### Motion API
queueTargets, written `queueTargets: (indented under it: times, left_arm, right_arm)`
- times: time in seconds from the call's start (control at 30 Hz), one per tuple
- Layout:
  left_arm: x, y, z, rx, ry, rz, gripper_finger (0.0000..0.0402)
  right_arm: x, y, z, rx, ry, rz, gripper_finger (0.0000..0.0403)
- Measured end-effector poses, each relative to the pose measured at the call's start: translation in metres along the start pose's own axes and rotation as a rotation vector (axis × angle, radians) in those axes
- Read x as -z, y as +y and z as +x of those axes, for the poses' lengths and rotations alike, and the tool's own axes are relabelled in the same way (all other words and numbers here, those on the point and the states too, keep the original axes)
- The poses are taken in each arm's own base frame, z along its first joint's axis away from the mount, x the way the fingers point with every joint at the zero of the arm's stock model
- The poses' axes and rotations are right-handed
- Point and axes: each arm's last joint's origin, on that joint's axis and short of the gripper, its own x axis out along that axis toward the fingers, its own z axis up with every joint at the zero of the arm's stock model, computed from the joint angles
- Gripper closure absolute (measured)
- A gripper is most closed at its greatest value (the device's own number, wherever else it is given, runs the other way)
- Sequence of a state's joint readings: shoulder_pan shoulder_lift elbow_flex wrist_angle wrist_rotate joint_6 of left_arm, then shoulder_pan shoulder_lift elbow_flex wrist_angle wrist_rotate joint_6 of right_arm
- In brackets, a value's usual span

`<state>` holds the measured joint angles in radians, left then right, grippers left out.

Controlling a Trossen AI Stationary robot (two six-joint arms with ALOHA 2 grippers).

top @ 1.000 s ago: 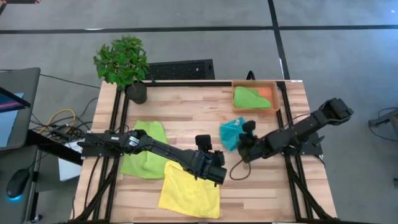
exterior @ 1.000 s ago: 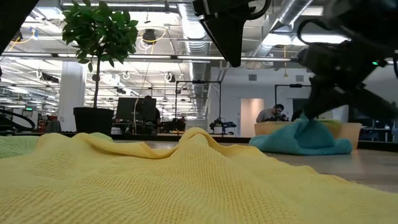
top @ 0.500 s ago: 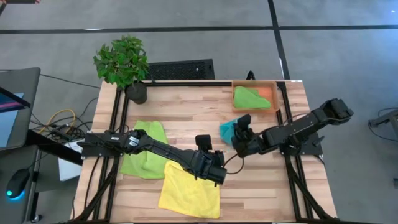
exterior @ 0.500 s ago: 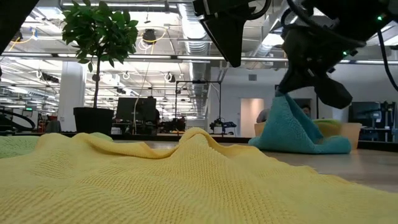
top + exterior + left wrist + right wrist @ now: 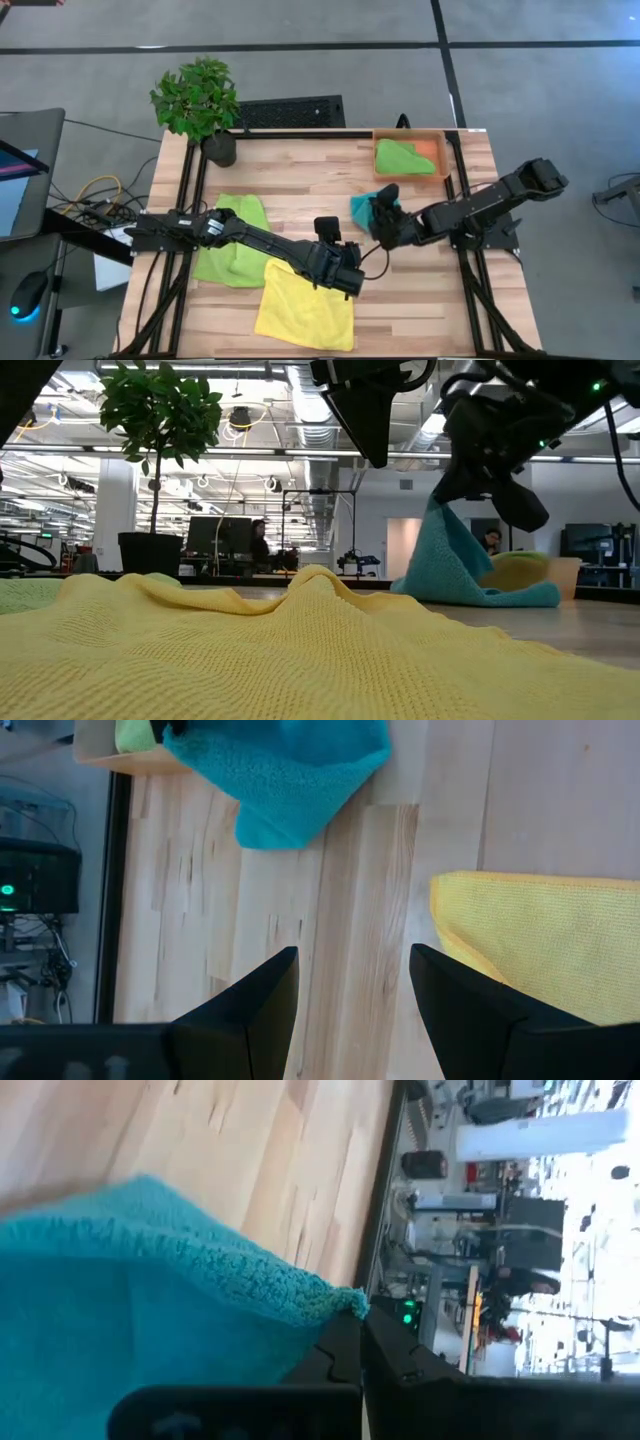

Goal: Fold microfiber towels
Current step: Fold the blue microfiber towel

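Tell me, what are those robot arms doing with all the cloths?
They are folding towels. The right hand has pinched the teal towel by a corner and holds that part up off the table, with the rest trailing on the wood. The left hand hangs open over the edge of the yellow towel, not gripping it. One green towel lies near the left side, another sits in the orange tray.
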<state>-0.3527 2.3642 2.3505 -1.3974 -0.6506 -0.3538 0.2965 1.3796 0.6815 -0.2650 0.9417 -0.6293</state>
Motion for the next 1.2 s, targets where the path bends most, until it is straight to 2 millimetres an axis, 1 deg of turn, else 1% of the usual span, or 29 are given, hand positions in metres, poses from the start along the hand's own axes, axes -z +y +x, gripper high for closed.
queueTargets:
  times: [0.17,0.3,0.37,0.47,0.83,1.0,1.2]
  left_arm:
    - [0.000,0.000,0.000,0.000,0.000,-0.001,0.0214]
    - [0.000,0.001,0.001,-0.001,0.001,-0.002,0.0214]
    - [0.000,0.001,0.001,-0.001,0.001,-0.001,0.0214]
    - [-0.001,0.002,0.001,-0.002,0.002,-0.004,0.0214]
    - [-0.002,0.004,0.003,-0.003,0.003,-0.022,0.0214]
    - [-0.002,0.005,0.004,-0.003,0.004,-0.023,0.0214]
    - [-0.002,0.005,0.004,-0.003,0.004,-0.027,0.0214]
  right_arm:
    - [0.009,0.006,0.001,-0.039,0.061,0.001,0.0394]
    - [0.016,0.012,-0.003,-0.087,0.099,-0.021,0.0395]
    - [0.016,0.013,-0.003,-0.085,0.101,-0.031,0.0393]
    - [0.014,0.010,-0.001,-0.060,0.091,-0.060,0.0391]
    - [0.008,-0.009,0.016,0.002,0.050,-0.065,0.0392]
    - [0.007,-0.014,0.023,-0.069,-0.031,-0.051,0.0395]
    - [0.013,-0.015,0.029,-0.105,-0.013,-0.080,0.0391]
